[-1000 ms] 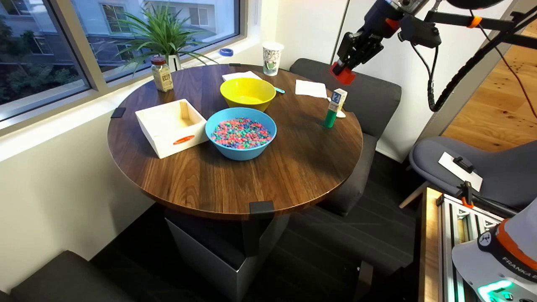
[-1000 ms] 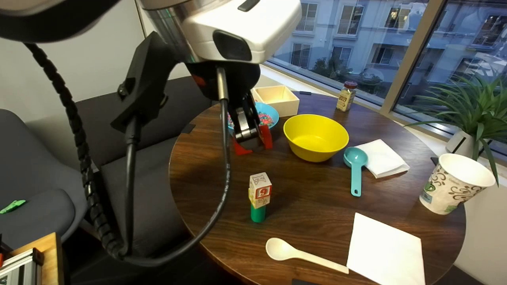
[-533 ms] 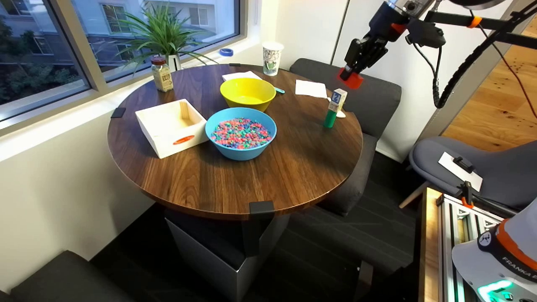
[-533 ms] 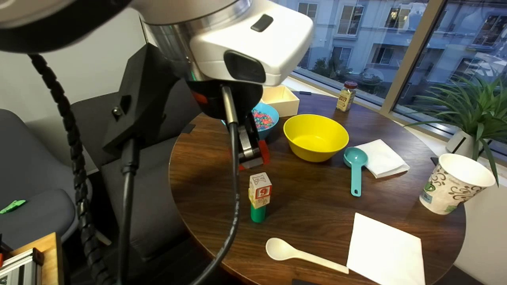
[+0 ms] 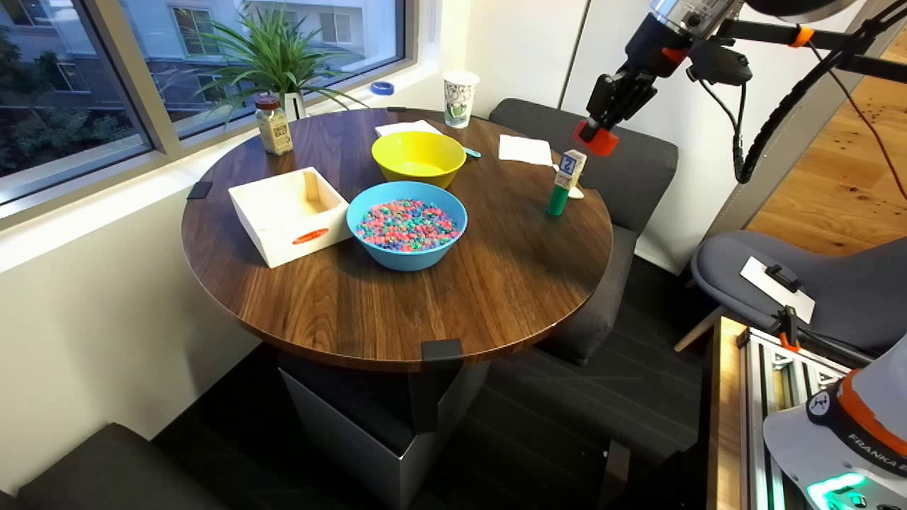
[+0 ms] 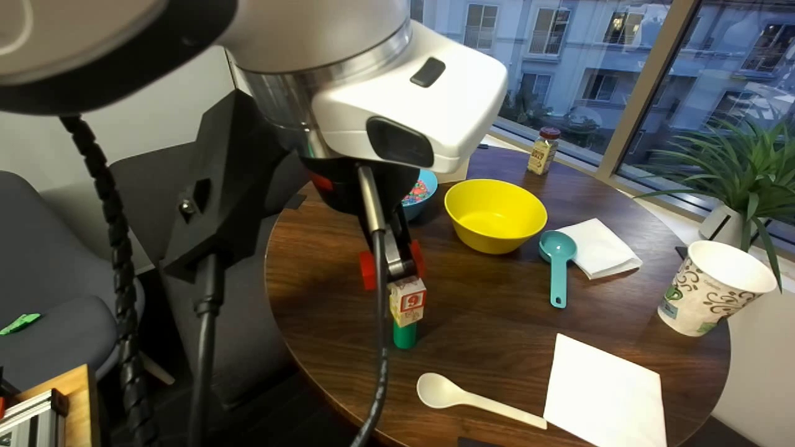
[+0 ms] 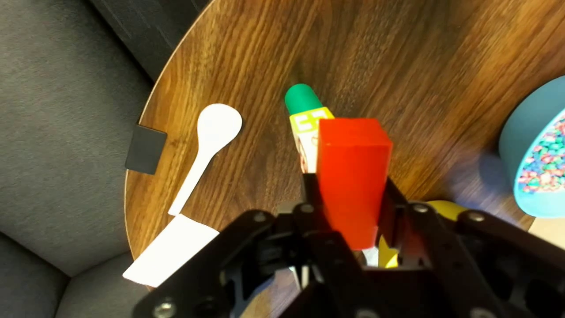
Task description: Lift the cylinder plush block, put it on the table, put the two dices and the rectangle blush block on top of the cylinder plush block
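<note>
Tool [image 7: 351, 207] clamped on a bright red boxy soft block [image 7: 355, 172], in the air. Lower, near the tool's tip: green soft cylinder block [image 6: 405, 336], upright on the dark brown round wooden bench [image 5: 482, 304], two small whitish printed cubes [image 6: 410, 303] stacked on that block. In the wrist view, left of the tool: off-white spoon [image 7: 206, 149], handle end by a white paper square [image 7: 171, 251]; right of the tool: light-blue round bowl [image 7: 525, 121] of multicoloured beads [image 7: 549, 163].

Downward wrist view, table [image 5: 496, 290] in all three
</note>
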### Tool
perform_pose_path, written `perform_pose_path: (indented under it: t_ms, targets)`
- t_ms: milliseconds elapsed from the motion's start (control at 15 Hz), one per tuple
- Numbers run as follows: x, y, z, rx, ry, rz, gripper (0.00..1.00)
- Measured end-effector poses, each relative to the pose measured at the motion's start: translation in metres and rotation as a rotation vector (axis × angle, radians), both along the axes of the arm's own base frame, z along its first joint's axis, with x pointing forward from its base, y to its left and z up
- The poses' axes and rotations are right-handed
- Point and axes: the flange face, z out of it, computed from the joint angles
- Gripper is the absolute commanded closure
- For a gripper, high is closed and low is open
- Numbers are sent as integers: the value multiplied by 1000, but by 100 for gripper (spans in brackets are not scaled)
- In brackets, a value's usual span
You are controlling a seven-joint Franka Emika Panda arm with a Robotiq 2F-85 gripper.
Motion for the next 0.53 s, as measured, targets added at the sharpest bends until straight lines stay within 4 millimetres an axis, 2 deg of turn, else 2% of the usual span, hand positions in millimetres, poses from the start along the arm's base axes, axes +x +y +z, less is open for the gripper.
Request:
perform_pose_path:
  t_ms: [533]
  targets:
    - [6, -1, -16, 3, 35, 2, 92]
